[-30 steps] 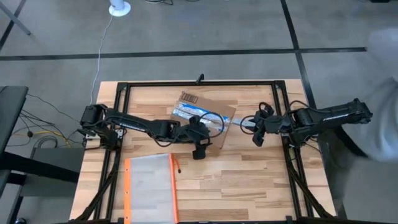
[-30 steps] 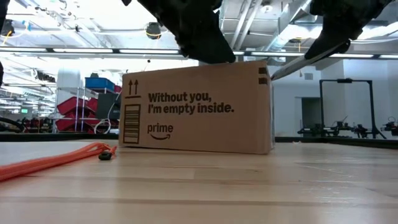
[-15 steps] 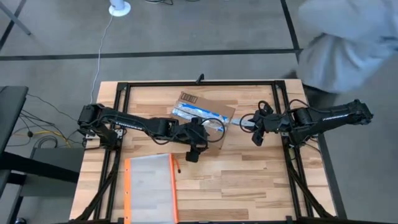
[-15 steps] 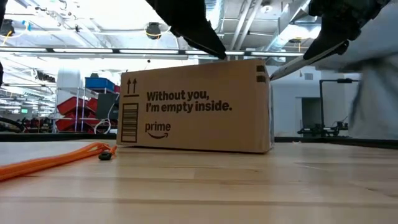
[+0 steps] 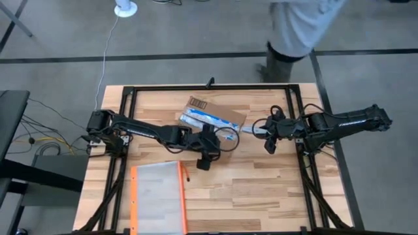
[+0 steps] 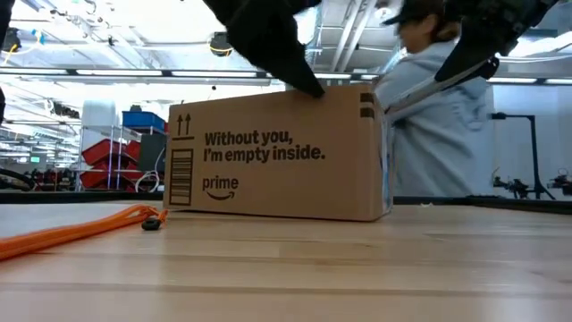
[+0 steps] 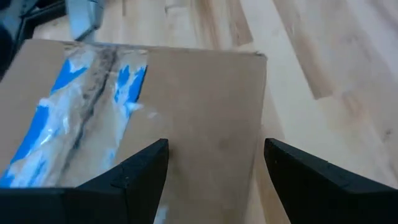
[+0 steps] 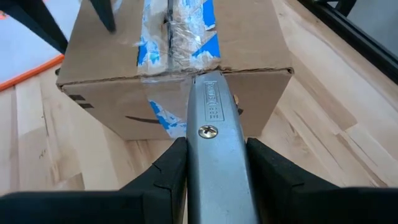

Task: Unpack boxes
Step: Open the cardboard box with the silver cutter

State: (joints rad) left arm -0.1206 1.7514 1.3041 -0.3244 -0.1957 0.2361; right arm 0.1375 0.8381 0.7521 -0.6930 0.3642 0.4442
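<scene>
Right gripper (image 8: 214, 180), fingers pinching a utility knife (image 8: 211, 112) at the cardboard box (image 5: 212, 124) seam centre-frame, may shove it if left gripper (image 7: 214, 168), fingers spread, slips.

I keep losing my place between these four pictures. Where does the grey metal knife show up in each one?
High view: utility knife just right of the box, in the right gripper.
Low view: upper right, slanting down to the box's top corner.
Left wrist view: cannot tell.
Right wrist view: centre, tip at the seam.
Shared landmark: the blue-and-white tape.
</scene>
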